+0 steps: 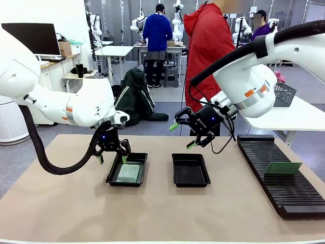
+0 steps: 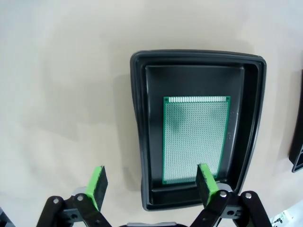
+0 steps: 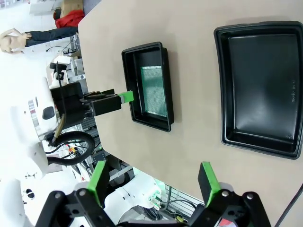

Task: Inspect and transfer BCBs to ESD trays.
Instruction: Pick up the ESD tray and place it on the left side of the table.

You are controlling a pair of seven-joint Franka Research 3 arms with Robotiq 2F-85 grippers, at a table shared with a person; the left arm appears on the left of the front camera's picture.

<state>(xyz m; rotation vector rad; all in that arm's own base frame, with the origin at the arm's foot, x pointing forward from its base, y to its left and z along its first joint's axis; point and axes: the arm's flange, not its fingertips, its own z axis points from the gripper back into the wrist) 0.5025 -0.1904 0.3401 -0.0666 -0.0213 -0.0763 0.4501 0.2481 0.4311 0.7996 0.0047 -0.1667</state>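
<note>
My left gripper [image 1: 111, 159] hangs wide open and empty above the left tray [image 1: 143, 170]. One finger is over bare table [image 1: 61, 203], the other over the near end of the board [image 1: 128, 173], which lies flat inside with its long axis along the tray's. My right gripper [image 1: 183, 135] is just as wide and empty, raised beyond the right tray [image 1: 190, 170], which holds nothing. The second board [image 1: 282, 168] sits on the rack [image 1: 284, 193] off to my right, long edge running left to right. It is much nearer my right arm, so I judge that arm should fetch it.
</note>
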